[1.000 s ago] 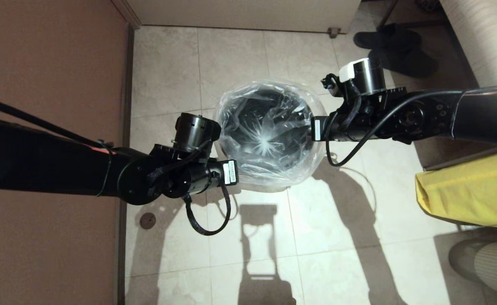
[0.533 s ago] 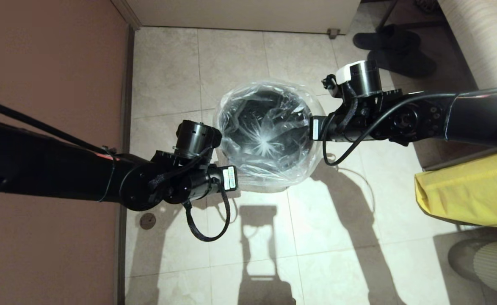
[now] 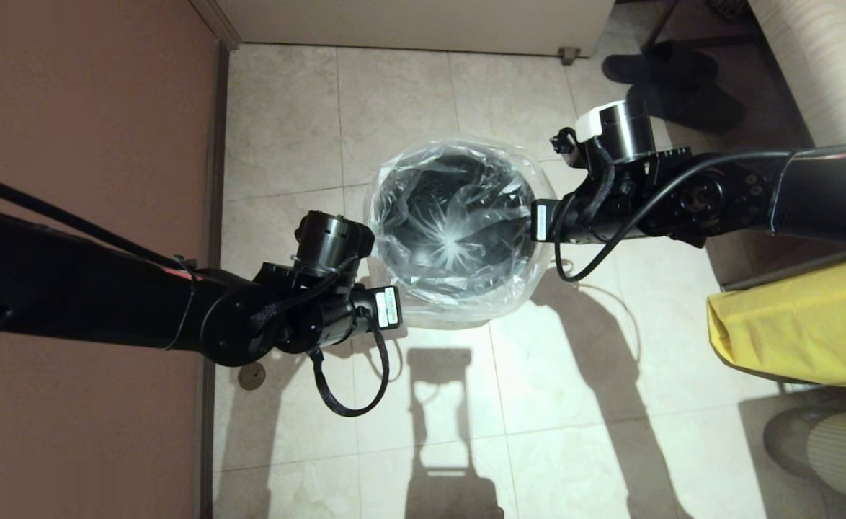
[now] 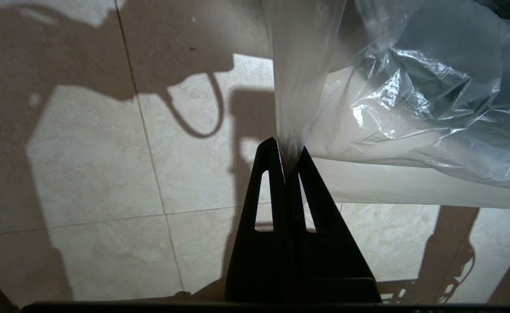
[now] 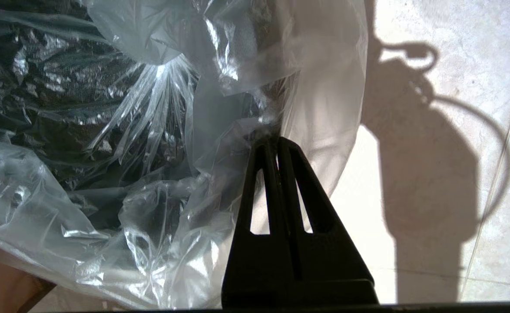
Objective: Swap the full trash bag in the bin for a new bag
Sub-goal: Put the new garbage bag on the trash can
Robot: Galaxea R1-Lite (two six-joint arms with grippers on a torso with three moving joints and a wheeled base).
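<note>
The bin (image 3: 423, 194) stands on the tiled floor, its dark inside showing through the new bag (image 3: 466, 306). The clear crinkly bag is draped over the rim, and its star-gathered seal (image 3: 452, 249) hangs inside. My left gripper (image 4: 287, 150) is shut on the bag's edge at the bin's near-left side, the film pulled taut from its tips. My right gripper (image 5: 276, 141) is shut on the bag's edge at the bin's right side. In the head view both sets of fingers are hidden under the wrists.
A yellow sack (image 3: 798, 331) lies at the right, by a striped object (image 3: 834, 447). Black slippers (image 3: 671, 79) sit at the back right. A brown wall (image 3: 84, 108) runs along the left, with a floor drain (image 3: 251, 375) beside it.
My left wrist has shifted slightly nearer and lower, drawing the bag's hem a little further down the bin's side. The right wrist wavered and is almost where it was.
</note>
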